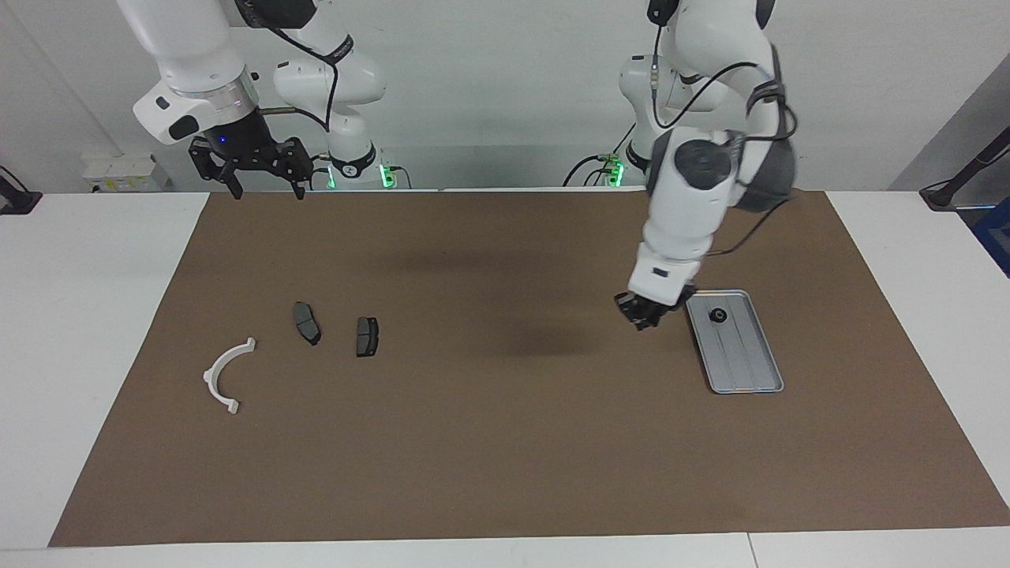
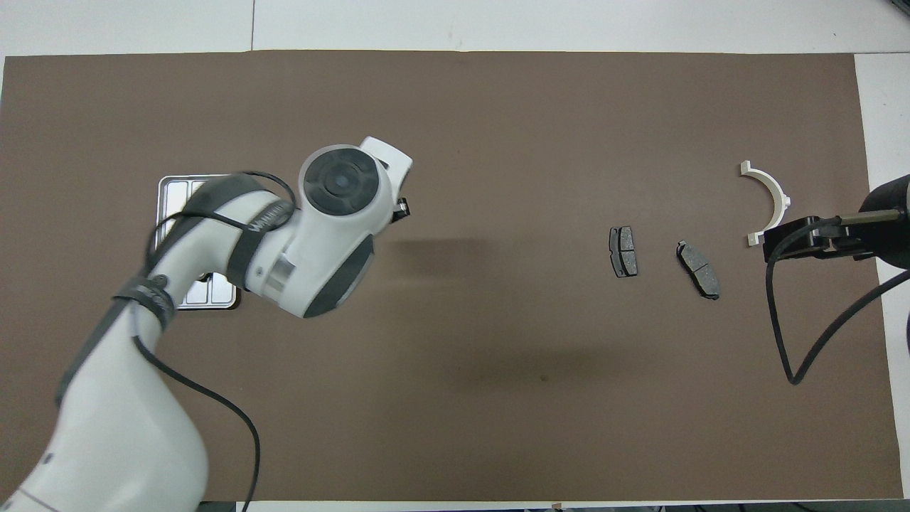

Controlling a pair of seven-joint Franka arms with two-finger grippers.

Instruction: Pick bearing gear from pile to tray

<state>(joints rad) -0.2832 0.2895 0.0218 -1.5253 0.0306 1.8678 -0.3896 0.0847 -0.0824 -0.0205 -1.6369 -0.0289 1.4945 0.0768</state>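
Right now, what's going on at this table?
A small black part already lies in the metal tray. The left gripper is raised well above the mat beside the tray. The right gripper, open, waits raised over the mat's right end. Two brake pads and a white bracket lie toward its end.

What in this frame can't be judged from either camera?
- Left gripper, beside the tray: overhead, its own arm covers it; facing, fingers too small to read.
- Small black part in the tray: too small to identify; overhead, the arm hides it.
- Right gripper: waiting raised; overhead, partly cut off by the edge.
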